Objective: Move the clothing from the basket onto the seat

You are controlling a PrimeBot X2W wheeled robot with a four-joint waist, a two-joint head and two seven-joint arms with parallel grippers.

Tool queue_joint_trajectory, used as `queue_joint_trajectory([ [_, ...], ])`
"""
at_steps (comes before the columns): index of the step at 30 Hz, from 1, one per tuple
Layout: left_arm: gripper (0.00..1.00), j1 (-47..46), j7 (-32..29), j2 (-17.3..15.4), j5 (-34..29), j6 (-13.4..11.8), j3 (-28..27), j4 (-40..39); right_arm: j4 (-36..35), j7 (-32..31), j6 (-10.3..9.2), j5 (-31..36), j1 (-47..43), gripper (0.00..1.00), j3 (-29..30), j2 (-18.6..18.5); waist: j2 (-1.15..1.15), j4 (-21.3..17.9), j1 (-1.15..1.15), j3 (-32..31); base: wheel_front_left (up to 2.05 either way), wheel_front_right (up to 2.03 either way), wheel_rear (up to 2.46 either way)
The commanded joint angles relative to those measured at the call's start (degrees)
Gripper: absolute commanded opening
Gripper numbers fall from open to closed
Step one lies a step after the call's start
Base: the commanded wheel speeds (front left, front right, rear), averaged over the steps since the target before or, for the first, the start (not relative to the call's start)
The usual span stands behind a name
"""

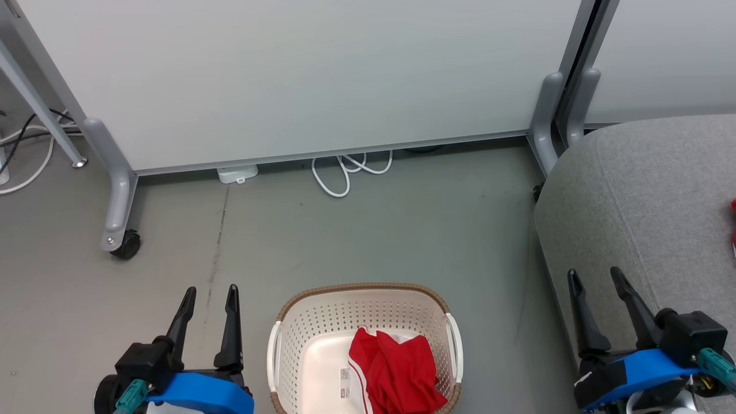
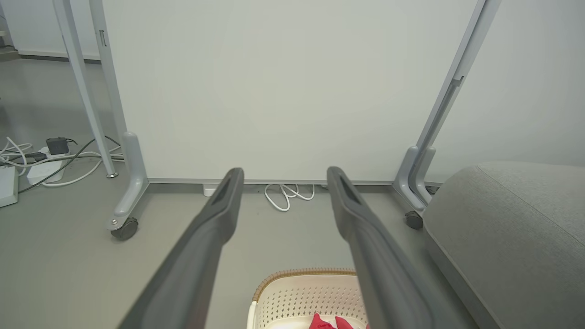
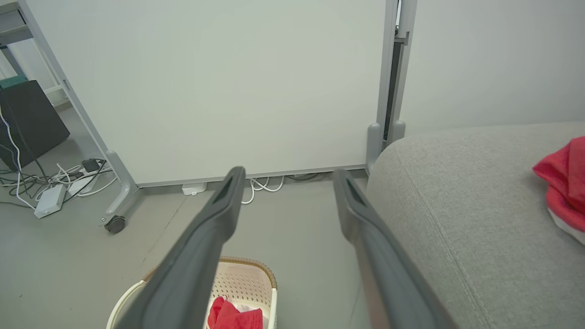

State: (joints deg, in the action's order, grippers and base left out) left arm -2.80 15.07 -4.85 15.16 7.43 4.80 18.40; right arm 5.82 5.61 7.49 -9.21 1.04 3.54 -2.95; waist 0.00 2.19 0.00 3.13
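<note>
The left tool point(image 1: 211, 289) stands just left of the cream perforated plastic laundry basket point(image 1: 362, 286). Its two long dark fingers are spread apart and released, with nothing between them. The right tool point(image 1: 594, 272) stands well to the right of the basket. Its fingers show against the left edge of the large grey fabric-upholstered seat point(image 1: 632, 201); they are likewise spread and released, gripping nothing.

The basket sits on the grey floor point(image 1: 402, 230) between the two tools. It has a brown woven-look rim and white side handles. Inside it, toward the right wall, lies a crumpled bright red garment with white trim point(image 1: 397, 368). A barcode sticker point(image 1: 344, 382) shows inside the basket, just left of that garment.

The seat lies to the right of the basket, with a strip of floor between them. On the seat, far right of the basket, rests a second bright red garment with a white edge point(image 3: 564, 178).

Beyond the basket stands a pale grey partition panel point(image 1: 299, 75) on grey legs, one of them ending in a black castor point(image 1: 126, 244). A coiled white cable point(image 1: 345, 172) and a small white adapter point(image 1: 237, 173) lie on the floor at the panel's lower edge.
</note>
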Motion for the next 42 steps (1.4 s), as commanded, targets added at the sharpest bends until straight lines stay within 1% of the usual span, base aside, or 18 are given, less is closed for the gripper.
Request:
queue_joint_trajectory([
  [1,1.00,-0.6,0.2,0.1,0.1,0.1,0.2,0.1,-0.2,0.2,0.01,-0.2,0.7,1.00,-0.1,0.1,0.00,-0.1,0.00,0.4,0.00,0.00,0.00],
  [7,1.00,-2.0,0.2,0.3,1.0,0.1,1.9,1.0,-1.1,0.2,0.01,-0.3,2.4,1.00,-0.8,0.1,0.00,-1.0,0.00,3.9,0.00,0.00,0.00],
  [13,1.00,-7.0,0.2,-0.7,2.0,0.1,4.9,2.9,-3.7,-0.2,0.01,0.1,7.0,1.00,-2.4,0.1,0.00,-3.6,0.00,12.2,0.00,0.00,0.00],
  [15,1.00,-7.9,0.2,-0.8,2.0,0.1,5.4,3.3,-4.0,-0.2,0.01,0.2,7.7,1.00,-2.7,0.1,0.00,-4.1,0.00,13.3,0.00,0.00,0.00],
  [22,1.00,-15.0,0.2,-2.0,2.6,0.1,8.6,7.4,-5.7,0.5,0.01,-0.1,13.3,1.00,-5.7,0.1,0.00,-7.9,0.00,22.8,0.00,0.00,0.00],
  [31,1.00,-26.2,0.2,-2.8,3.5,0.1,15.4,17.3,-8.4,1.5,0.01,0.0,19.1,1.00,-8.3,0.1,0.00,-11.2,0.00,34.9,0.00,0.00,0.00],
  [39,1.00,-34.4,0.2,-3.2,8.9,0.1,20.7,28.9,-10.1,2.9,0.01,-1.6,21.8,1.00,-11.6,0.1,0.00,-14.1,0.00,41.5,0.00,0.00,0.00],
  [42,1.00,-37.0,-0.3,-3.2,12.0,0.1,22.5,32.8,-10.3,3.5,0.01,-2.4,22.2,1.00,-12.4,0.1,0.00,-15.1,0.00,43.5,0.00,0.00,0.00],
])
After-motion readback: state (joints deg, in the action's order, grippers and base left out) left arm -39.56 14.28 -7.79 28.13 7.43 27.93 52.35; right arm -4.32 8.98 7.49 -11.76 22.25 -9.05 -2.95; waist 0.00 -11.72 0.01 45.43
